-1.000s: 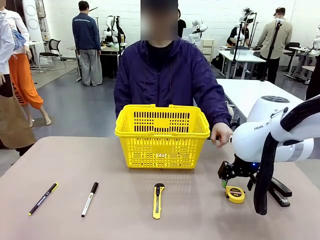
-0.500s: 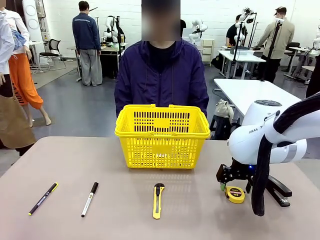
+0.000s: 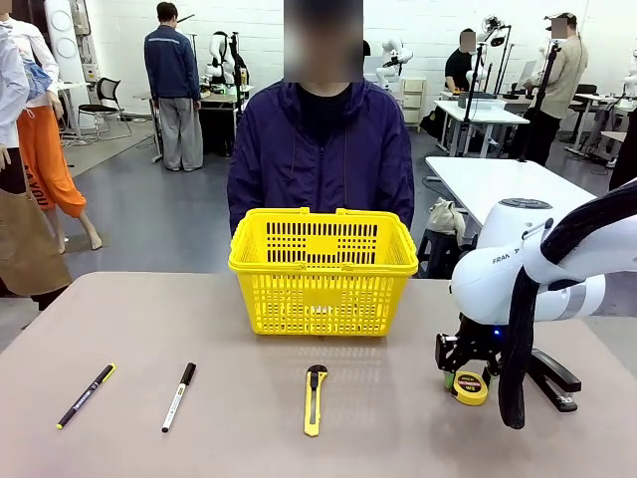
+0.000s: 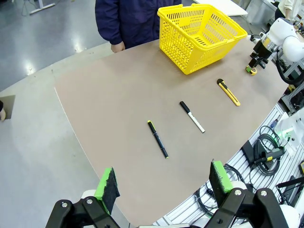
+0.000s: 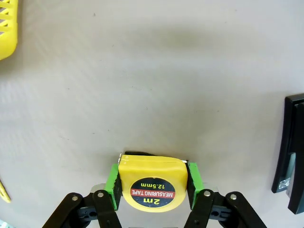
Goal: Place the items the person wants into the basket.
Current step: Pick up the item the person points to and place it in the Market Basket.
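– Right claw [image 5: 154, 176], entry one: state?
– Down on the table [image 5: 142, 71], pads pressed against both sides of the tape [image 5: 152, 187]. The tape lay flat, not yet lifted. A second before, this claw hung just beside the tape with the person's hand close by. Since then the hand had gone and the claw had dropped over the tape.
– Meaning?
– Judged: the tape was the wanted item and the grasp was made. Lift and carry to the basket were still to do.
– Entry two, beside it?
– Stapler [image 3: 553, 383], just right of the tape, untouched.
– Left claw [image 4: 164, 180]?
– Spread wide, holding nothing, high off the table's near side.
– Loose stock, mid-table?
– Knife [image 3: 315, 398], marker [image 3: 179, 395], pen [image 3: 86, 395], in a row, well apart, all where they had been.
– Farther?
– Basket [image 3: 323, 299], upright at the far side, no item seen through its lattice, well apart from the tape.
– Farthest?
– Person [image 3: 320, 149], standing behind the basket, one hand [image 4: 116, 46] at the table's far edge.
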You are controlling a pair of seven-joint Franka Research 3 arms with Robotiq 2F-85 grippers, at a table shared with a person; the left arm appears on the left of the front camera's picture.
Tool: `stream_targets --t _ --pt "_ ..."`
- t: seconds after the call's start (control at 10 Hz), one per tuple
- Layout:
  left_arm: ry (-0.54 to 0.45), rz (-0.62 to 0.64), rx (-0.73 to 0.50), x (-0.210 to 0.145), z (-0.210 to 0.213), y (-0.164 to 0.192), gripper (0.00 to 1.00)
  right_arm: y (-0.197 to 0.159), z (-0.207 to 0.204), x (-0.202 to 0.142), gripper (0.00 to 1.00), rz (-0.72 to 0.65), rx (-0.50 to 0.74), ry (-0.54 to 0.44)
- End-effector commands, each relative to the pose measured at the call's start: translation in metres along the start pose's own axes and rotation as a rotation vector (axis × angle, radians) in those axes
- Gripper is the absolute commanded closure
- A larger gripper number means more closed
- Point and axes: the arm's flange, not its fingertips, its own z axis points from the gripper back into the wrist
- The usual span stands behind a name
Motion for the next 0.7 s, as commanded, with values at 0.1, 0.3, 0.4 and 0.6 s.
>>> stream_targets --t 0.1,0.3,0.4,0.6 --pt "-0.008 -0.008 -0.011 -0.001 0.0 0.0 0.0 0.001 0.001 0.005 1.0 -0.008 -0.019 0.015" --pt "-0.008 -0.008 -0.011 -0.001 0.0 0.0 0.0 0.001 0.038 -0.001 0.43 -0.062 0.028 -0.002" --pt "-0.008 -0.008 -0.011 -0.001 0.0 0.0 0.0 0.007 0.089 -0.012 0.43 -0.057 0.031 -0.016" --pt "-0.008 -0.008 -0.011 -0.001 0.0 0.0 0.0 0.024 0.181 -0.031 0.43 -0.036 0.026 -0.034"
